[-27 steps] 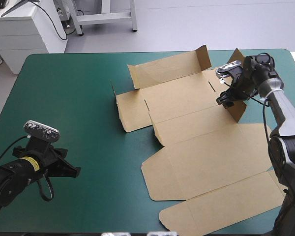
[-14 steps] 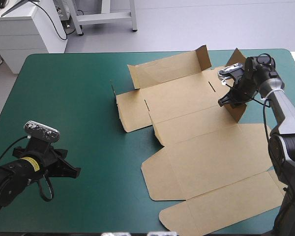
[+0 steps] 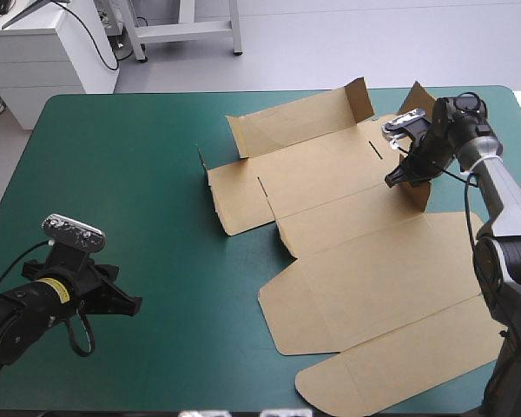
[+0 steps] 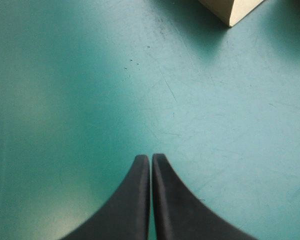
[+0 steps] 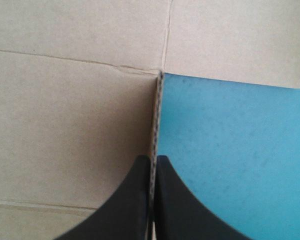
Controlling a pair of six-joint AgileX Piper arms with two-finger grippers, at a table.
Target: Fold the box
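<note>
Worktop (image 3: 122,174) under teal-green cover: at lower left of the high view my left tool (image 3: 113,302) sits with its black fingers pressed together on nothing, bare cover beneath it. The brown box (image 3: 347,226) lies mostly flat from the centre to the right edge, its far walls tipped up. At upper right my right tool (image 3: 401,178) is pinched all but closed on a raised flap (image 3: 419,198), the board's edge between its fingers.
</note>
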